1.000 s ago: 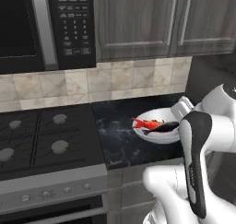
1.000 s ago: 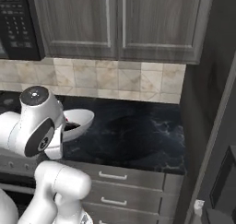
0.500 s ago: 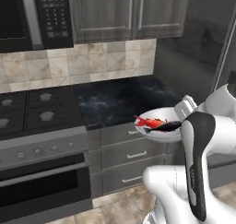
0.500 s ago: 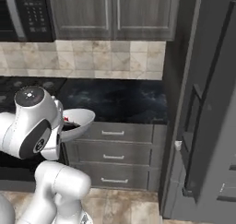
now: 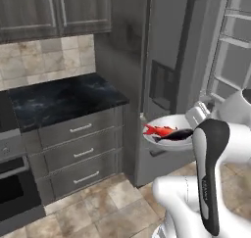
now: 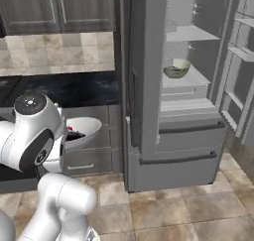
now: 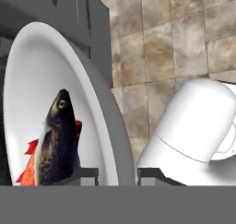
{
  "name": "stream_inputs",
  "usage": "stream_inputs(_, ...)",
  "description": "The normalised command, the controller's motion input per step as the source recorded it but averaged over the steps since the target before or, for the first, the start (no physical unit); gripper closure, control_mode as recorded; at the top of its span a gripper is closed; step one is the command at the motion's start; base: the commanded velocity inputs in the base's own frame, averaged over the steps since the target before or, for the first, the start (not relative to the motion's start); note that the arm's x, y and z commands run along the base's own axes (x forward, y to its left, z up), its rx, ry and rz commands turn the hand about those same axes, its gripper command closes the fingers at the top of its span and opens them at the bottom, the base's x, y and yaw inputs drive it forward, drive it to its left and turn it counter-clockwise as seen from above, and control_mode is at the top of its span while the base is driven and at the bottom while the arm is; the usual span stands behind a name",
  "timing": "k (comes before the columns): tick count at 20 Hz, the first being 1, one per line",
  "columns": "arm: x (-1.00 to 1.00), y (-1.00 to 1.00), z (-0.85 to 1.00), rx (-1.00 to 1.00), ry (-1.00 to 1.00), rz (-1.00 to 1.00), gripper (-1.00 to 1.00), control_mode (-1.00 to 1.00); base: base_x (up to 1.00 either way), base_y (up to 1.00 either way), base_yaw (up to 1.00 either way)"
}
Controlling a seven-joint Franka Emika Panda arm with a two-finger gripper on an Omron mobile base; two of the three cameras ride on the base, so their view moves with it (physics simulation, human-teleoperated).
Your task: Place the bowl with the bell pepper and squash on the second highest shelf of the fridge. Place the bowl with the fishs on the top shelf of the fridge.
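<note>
The pincer is clamped on the rim of the white fish bowl, a dark fish and a red one lying inside. A second ago the base faced the dark tabletop; the whole view has since swung round (camera motion, not the things), and the bowl now hangs over the floor. Beyond, the fridge stands open, the vegetable bowl already shelved. By my reading, only the lift to the top shelf remains.

Smooth glossy white bowl, polished black stone counter, matt grey fridge.
</note>
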Motion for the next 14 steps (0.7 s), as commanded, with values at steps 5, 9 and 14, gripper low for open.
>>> stream_inputs(5, 0.0, 0.0, 0.0, 0.0, 0.0, 0.0, 1.0, 1.0, 0.0, -1.0, -0.42)
stream_inputs(9, 0.0, 0.0, 0.0, 0.0, 0.0, 0.0, 1.0, 1.0, 0.11, -1.0, -0.29)
stream_inputs(14, 0.0, 0.0, 0.0, 0.0, 0.0, 0.0, 1.0, 1.0, 0.48, -0.95, -0.13)
